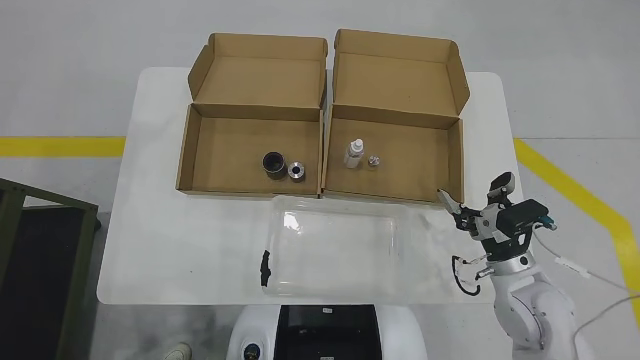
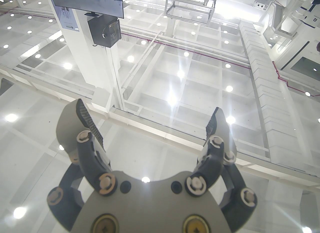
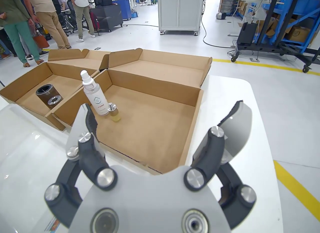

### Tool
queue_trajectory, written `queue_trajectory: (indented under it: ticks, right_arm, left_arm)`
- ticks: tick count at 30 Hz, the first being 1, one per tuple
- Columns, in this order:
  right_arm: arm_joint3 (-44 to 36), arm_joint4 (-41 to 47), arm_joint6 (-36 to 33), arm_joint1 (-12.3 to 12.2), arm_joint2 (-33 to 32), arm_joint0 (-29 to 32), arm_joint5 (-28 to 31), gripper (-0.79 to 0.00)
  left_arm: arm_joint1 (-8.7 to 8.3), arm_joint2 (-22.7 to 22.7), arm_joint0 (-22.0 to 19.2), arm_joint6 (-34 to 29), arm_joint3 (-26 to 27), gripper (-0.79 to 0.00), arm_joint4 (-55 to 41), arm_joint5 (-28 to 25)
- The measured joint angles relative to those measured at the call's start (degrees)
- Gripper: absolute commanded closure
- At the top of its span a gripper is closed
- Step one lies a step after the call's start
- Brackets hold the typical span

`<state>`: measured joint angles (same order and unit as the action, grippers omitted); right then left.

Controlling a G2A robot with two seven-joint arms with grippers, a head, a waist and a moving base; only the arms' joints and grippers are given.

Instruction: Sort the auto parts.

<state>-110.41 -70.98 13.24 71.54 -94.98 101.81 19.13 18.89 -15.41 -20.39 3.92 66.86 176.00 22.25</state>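
Observation:
Two open cardboard boxes stand side by side at the back of the white table. The left box (image 1: 225, 175) holds a dark cylinder (image 1: 273, 163) (image 3: 46, 95) with a metal ring part (image 1: 296, 170) (image 3: 55, 101) beside it. Inside the right box (image 1: 420, 175) (image 3: 155, 128) a white spray bottle (image 1: 354, 152) (image 3: 93, 93) stands upright next to a small vial (image 1: 374, 159) (image 3: 113, 112). My right gripper (image 1: 475, 192) (image 3: 162, 107) hovers open and holds nothing, just off that box's front right corner. My left gripper (image 2: 149, 108) points up at the ceiling, open, nothing between its fingers.
A clear plastic bin (image 1: 340, 250) (image 3: 25, 138) sits at the table's front middle, with a small black piece (image 1: 266, 265) at its left rim. The box lids lean back toward the far edge. Bare table lies left of the bin and along the right edge.

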Motion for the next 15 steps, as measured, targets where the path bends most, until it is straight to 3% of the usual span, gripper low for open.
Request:
queue_trajectory:
  ticks: [15]
  right_arm:
    - [0.0, 0.0, 0.0, 0.0, 0.0, 0.0, 0.0, -0.785]
  left_arm:
    - [0.0, 0.0, 0.0, 0.0, 0.0, -0.784, 0.0, 0.0]
